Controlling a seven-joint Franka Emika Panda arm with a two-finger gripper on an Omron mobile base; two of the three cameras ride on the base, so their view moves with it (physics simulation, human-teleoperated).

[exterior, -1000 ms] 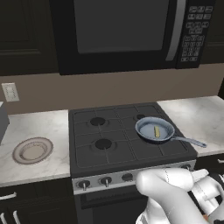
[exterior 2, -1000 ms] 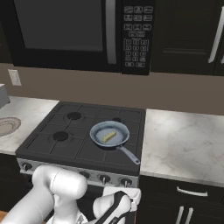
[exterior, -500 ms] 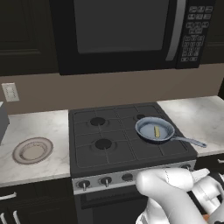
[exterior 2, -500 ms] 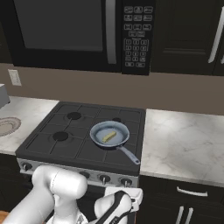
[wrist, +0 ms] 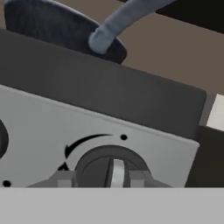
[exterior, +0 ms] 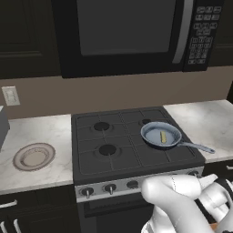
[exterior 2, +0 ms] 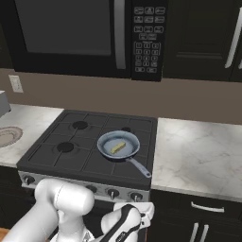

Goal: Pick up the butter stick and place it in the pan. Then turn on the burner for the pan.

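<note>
The butter stick (exterior: 163,136) lies inside the pan (exterior: 152,139) on the stove (exterior: 113,157).

1. A home kitchen: a black gas stove (exterior: 132,150) with 4 burners and a row of knobs (exterior: 109,188)
2. A black microwave (exterior: 132,36) hangs above it among dark cabinets (exterior 2: 203,38)
3. Marble-look countertops (exterior 2: 198,156) flank the stove, with a wall outlet (exterior: 11,95)

No readable text. Microwave keypad (exterior 2: 146,40) marks too blurred to make out. Stove front panel (wrist: 87,131) by knob (wrist: 111,168): curved arrow + dots, no wording.
</note>
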